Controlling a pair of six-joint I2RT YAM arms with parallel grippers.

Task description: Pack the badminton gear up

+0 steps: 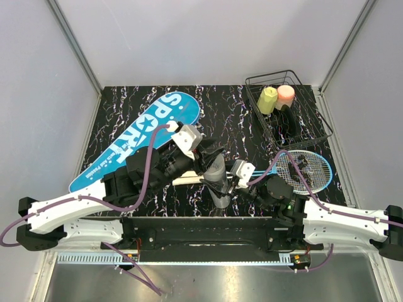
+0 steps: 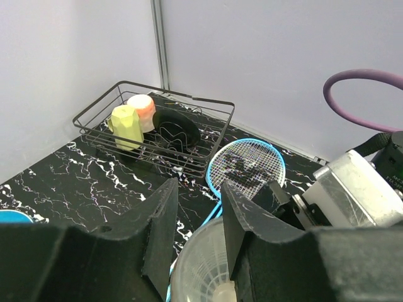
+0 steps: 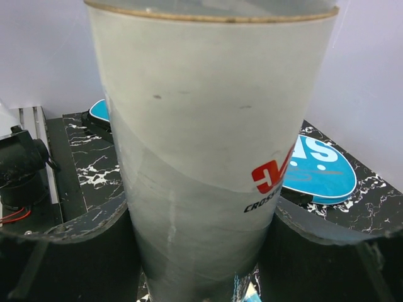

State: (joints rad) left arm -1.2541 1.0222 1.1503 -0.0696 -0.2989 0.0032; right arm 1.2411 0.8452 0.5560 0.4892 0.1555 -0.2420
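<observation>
right gripper [image 3: 200, 242] clamped on white tube [image 3: 208, 126], near centre; upright to steady its mouth for loading | left gripper [image 2: 199, 217] above that mouth; narrow gap, apparently empty

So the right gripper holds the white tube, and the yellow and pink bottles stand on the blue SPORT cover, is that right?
Not quite: the top external view shows the yellow bottle and pink bottle in the black wire basket. The right gripper does hold the white tube.
</observation>
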